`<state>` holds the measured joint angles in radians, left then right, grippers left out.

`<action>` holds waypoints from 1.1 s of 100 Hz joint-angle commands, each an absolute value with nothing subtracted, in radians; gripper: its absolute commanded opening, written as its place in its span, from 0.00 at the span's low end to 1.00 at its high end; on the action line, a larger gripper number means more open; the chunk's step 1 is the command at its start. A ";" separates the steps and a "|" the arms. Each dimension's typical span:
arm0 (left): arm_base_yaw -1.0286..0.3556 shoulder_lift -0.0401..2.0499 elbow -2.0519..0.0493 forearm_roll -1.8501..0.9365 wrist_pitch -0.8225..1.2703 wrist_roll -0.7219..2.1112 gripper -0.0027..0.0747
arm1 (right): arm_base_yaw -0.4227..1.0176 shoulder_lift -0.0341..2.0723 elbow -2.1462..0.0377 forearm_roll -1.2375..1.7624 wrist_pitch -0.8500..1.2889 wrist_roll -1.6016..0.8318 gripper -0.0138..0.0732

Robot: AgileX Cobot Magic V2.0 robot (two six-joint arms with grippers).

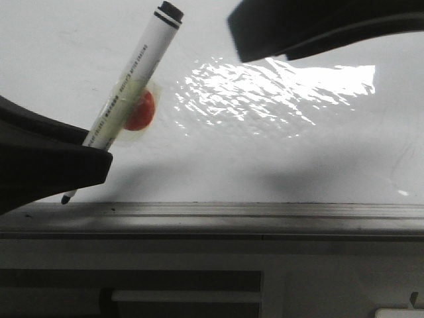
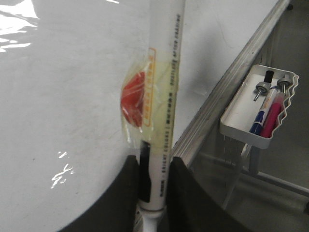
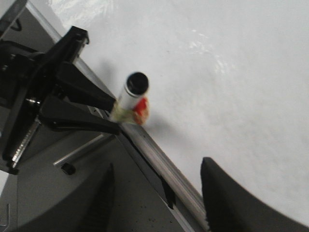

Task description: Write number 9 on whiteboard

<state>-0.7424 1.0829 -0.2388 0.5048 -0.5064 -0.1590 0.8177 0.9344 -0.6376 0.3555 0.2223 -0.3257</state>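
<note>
Down by the grey rail (image 1: 232, 215), your left gripper (image 1: 73, 165) clenches the marker (image 1: 132, 79), tilted, tip seemingly just off the whiteboard (image 1: 265, 159), which lies directly ahead. No 9 shows yet. Your right gripper (image 3: 159, 198) hangs released, farther off.

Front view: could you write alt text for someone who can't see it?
The robot's left gripper holds a white marker tilted, its tip low near the grey tray rail of a glossy whiteboard. An orange-red piece is taped to the marker. No writing shows on the board, and the right gripper hangs above.
</note>
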 commanded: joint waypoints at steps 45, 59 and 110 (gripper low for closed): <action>-0.746 1.067 -0.271 0.629 -0.634 -0.167 0.01 | 0.899 1.085 -0.756 0.404 0.110 -0.339 0.55; -0.746 1.067 -0.271 0.635 -0.634 -0.167 0.01 | 0.899 1.128 -0.790 0.405 0.143 -0.339 0.47; -0.746 1.067 -0.271 0.642 -0.627 -0.167 0.21 | 0.899 1.139 -0.812 0.405 0.173 -0.339 0.08</action>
